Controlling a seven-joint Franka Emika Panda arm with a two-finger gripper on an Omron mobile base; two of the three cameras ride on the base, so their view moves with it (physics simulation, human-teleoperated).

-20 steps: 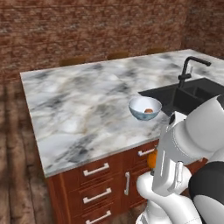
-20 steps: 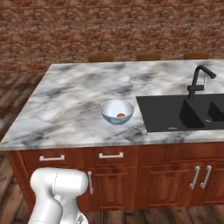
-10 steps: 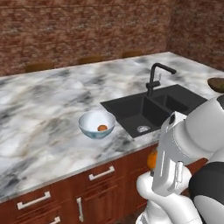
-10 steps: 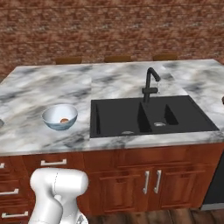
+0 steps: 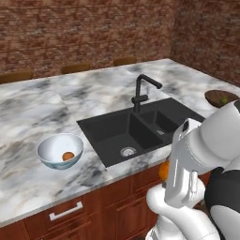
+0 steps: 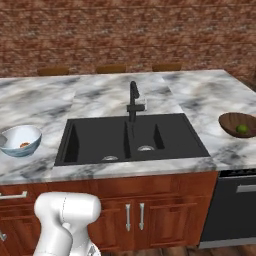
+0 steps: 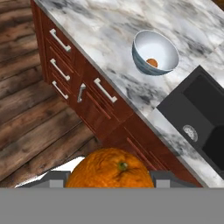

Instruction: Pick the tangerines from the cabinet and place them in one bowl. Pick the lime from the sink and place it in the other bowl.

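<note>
My gripper (image 7: 111, 177) is shut on a tangerine (image 7: 110, 168), which sits large and orange between the finger tips. In the left base view a bit of that tangerine (image 5: 163, 171) peeks out beside the arm, low in front of the drawers. A second tangerine (image 7: 152, 62) lies in the pale blue-white bowl (image 7: 142, 61) on the marble counter, left of the sink (image 5: 108, 133). The lime (image 6: 242, 129) rests in the dark brown bowl (image 6: 229, 122) at the counter's right end. The wall cabinet is out of view.
The black faucet (image 6: 133, 100) stands behind the sink (image 6: 95, 137). Wooden drawers with metal handles (image 7: 59, 70) run under the counter. A dark oven front (image 6: 237, 215) is at the lower right. Brick wall lies behind; plank floor (image 7: 30, 131) is below.
The whole picture has shifted left: the base has driven right along the counter. The sink is now central and the brown bowl has come into view. The tangerine stays in the grip.
</note>
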